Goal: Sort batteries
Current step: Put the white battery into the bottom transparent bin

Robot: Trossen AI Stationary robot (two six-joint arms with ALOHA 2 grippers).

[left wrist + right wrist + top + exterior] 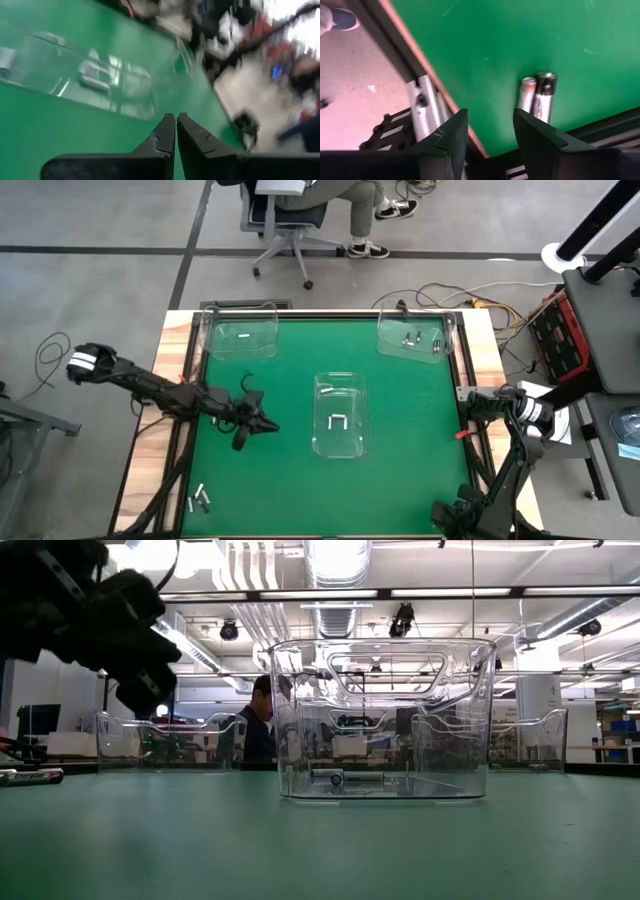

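Green felt covers the table (290, 490), with three clear bins on it: one at the far left (240, 332) holding a single battery, one at the far right (415, 337) holding several, and a central bin (340, 414) with a few. Loose batteries (200, 501) lie at the near left corner; two more (537, 95) show in the right wrist view near the table edge.

Left gripper (250, 420) hangs over the felt left of the central bin — fingers pressed together, nothing between them. Right gripper (487, 135) sits at the right edge of the table, jaws parted and empty.

Judgement: the left arm is between picks. To do the next one well, open the fingers before descending, align them across a single battery's short axis, and take the outermost of the near-left cluster first — neighbours lie touching and could roll if nudged
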